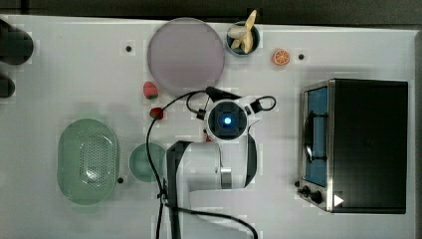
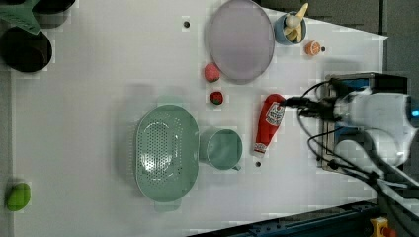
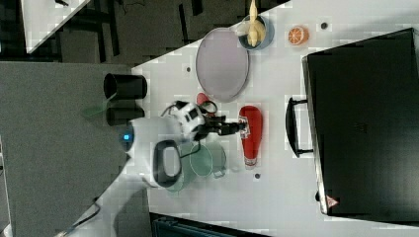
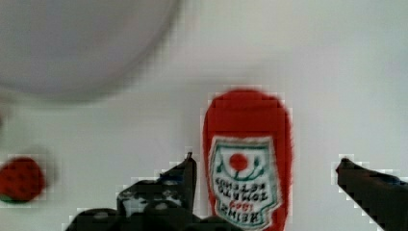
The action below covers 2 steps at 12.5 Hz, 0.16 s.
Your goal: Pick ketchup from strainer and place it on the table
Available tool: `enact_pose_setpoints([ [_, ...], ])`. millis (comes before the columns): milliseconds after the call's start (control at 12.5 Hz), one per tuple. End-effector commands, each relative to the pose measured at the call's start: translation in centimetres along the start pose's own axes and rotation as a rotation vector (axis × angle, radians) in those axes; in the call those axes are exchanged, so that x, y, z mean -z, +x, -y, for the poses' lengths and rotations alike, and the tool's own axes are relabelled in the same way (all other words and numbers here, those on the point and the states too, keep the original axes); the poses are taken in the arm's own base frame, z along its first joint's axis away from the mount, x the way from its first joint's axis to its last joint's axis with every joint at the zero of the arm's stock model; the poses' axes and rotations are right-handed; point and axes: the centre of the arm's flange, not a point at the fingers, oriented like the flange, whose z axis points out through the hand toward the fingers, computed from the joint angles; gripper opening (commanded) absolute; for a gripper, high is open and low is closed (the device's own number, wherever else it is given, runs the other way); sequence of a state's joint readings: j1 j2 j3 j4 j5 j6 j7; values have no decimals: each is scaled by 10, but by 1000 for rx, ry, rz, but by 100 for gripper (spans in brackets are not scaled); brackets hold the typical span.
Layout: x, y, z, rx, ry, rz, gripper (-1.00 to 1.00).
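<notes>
Left view: the ketchup (image 2: 269, 124) lies flat on the table (image 2: 89, 98), cap toward 6 o'clock, with bare white strips on both its long sides; the cup (image 2: 223, 148) sits just beside it at 9 o'clock and the oven (image 2: 346, 84) at 3 o'clock. The strainer (image 2: 167, 152) stands a small gap away from the cup's far side, holding nothing, with wide open tabletop beyond it toward 9 o'clock. In the wrist view the gripper (image 4: 264, 166) hangs over the bottle with its fingers (image 4: 185, 175) spread wide, one on each side of the label and apart from it. The table's 12 o'clock edge in the top view meets dark floor. Counted: one plate (image 2: 240, 39), two strawberries (image 2: 212, 72), one orange slice (image 2: 312, 48), one bowl of bananas (image 2: 291, 27), one lime (image 2: 19, 196), two dark cups (image 3: 124, 86).
</notes>
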State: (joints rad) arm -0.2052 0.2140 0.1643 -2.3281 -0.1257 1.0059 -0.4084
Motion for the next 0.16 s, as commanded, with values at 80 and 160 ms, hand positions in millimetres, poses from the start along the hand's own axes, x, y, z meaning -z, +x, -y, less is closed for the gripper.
enact_pose_setpoints([
  [80,125,50,5,-92,22,-164,100],
  [160,149,57,5,-136,8,-145,100],
])
